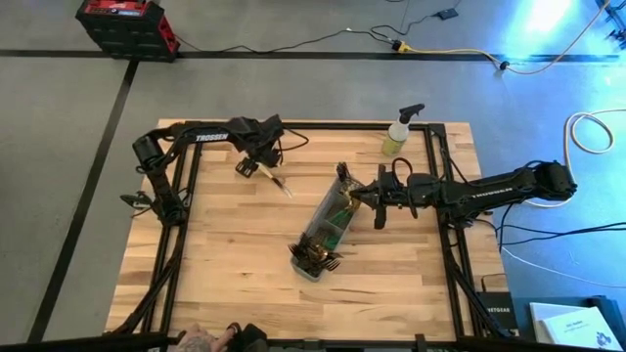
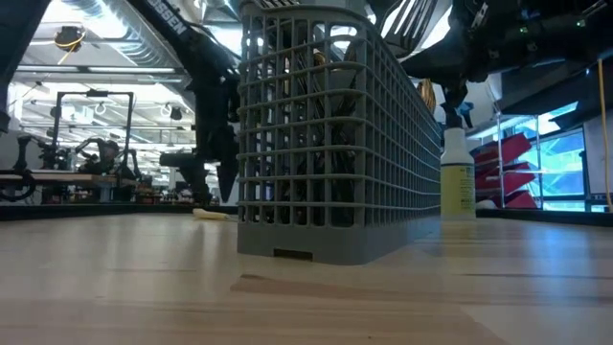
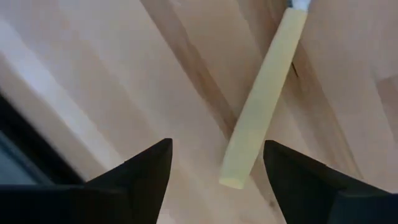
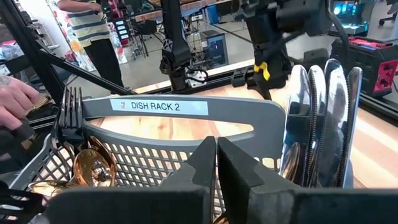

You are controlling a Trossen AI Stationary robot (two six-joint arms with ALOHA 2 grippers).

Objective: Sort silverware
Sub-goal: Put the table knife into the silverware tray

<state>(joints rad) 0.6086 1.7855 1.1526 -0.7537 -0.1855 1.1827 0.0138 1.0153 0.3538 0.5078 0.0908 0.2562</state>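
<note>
One piece of silverware with a cream handle (image 3: 261, 106) lies flat on the table (image 1: 225, 284), at the far left (image 1: 264, 178). My left gripper (image 3: 217, 148) hangs over its handle end, pointing down and open, one finger on each side and neither touching it. The grey wire-mesh caddy (image 1: 328, 225) stands slantwise mid-table. It holds forks and gold spoons (image 4: 87, 165) and shiny blades (image 4: 323, 124). My right gripper (image 4: 216, 146) is shut, at the caddy's far right end (image 1: 360, 193). My right gripper's shut fingers (image 4: 205, 168) come level from the table's right side and stand against the caddy's arched handle labelled DISH RACK 2 (image 4: 186, 115). I cannot tell whether they touch it.
A yellow-green spray bottle (image 1: 399, 132) stands at the far right, behind my right arm. Black frame rails (image 1: 186, 196) run along the table's sides. A person's hands (image 1: 210, 339) are at the near edge, and a hand (image 4: 15, 99) shows by the caddy's near end.
</note>
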